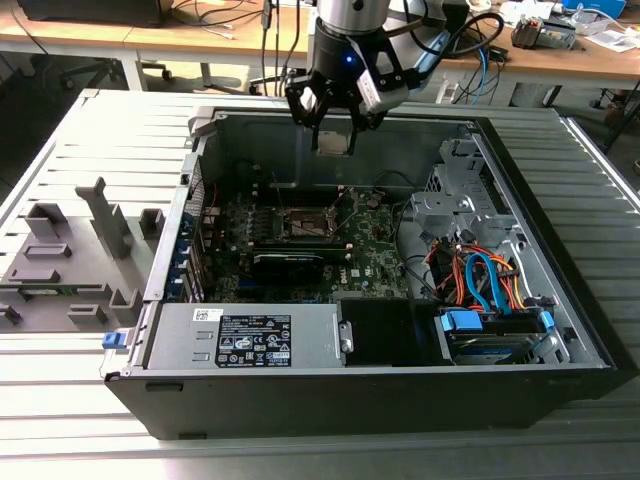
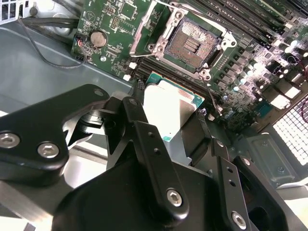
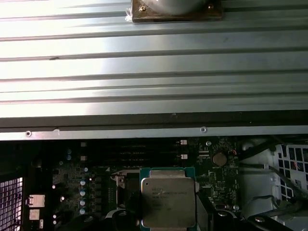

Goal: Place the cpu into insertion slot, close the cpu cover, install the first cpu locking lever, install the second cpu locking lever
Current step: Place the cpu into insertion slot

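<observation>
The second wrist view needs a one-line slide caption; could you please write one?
The gripper holds the cpu over the green circuit board, apart from the uncovered insertion slot.

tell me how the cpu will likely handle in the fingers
The cpu looks like a rigid flat plate, so it probably won't flex. Its smooth metal top and thin edges may slip in the fingers. Thin, so probably light.
</observation>
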Controlling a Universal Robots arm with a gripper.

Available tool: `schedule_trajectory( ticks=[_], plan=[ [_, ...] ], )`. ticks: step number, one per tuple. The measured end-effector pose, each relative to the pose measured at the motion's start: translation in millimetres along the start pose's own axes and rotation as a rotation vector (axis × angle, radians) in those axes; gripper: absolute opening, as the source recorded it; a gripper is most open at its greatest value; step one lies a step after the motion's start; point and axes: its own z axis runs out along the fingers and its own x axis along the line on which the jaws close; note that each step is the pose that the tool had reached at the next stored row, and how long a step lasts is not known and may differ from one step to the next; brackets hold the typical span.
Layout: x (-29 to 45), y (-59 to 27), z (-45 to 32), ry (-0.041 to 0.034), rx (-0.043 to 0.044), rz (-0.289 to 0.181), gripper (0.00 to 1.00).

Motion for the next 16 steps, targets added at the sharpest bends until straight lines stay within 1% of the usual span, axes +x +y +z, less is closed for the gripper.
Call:
schedule_trajectory(
  ticks=[16],
  plan=[
    [2.0, -7.9, 0.5, 0.0, -0.0001, 0.0, 0.54]
  ],
)
